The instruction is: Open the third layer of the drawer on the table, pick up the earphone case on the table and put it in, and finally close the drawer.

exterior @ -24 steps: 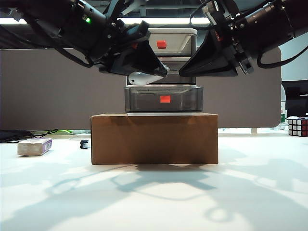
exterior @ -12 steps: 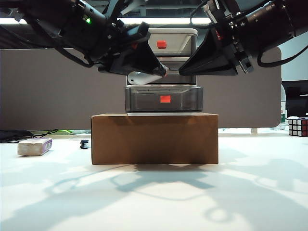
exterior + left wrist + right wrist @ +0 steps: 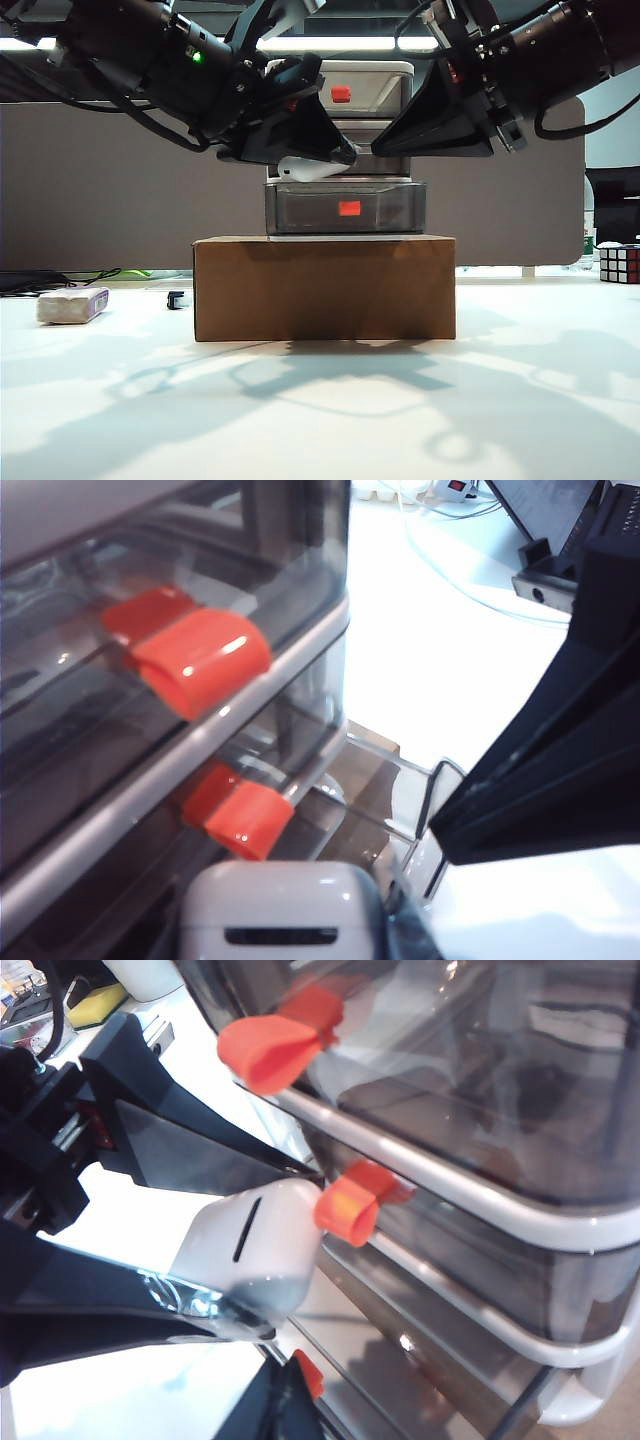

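The drawer [image 3: 345, 150] stands on a cardboard box. Its third layer [image 3: 300, 208] is pulled out, red handle forward. My left gripper [image 3: 315, 165] is shut on the white earphone case [image 3: 305, 169], just above the open layer's left part. In the left wrist view the earphone case [image 3: 280, 915] fills my left gripper [image 3: 285, 925], beside the middle red handle [image 3: 240, 818] and above the third layer's clear wall [image 3: 420, 800]. The right wrist view shows the earphone case [image 3: 250, 1245] too. My right gripper [image 3: 378, 150] [image 3: 300, 1410] hangs shut and empty by the drawer's right front.
The brown cardboard box [image 3: 325, 290] sits mid-table on the white table [image 3: 320, 420]. A greyish block with a purple end [image 3: 72, 305] and a small black item [image 3: 176, 298] lie at the left. A Rubik's cube [image 3: 620, 263] is far right.
My left gripper has carried the earphone case slightly right and lower. The box and drawer unit have shifted a little to the right. The right arm has stayed still.
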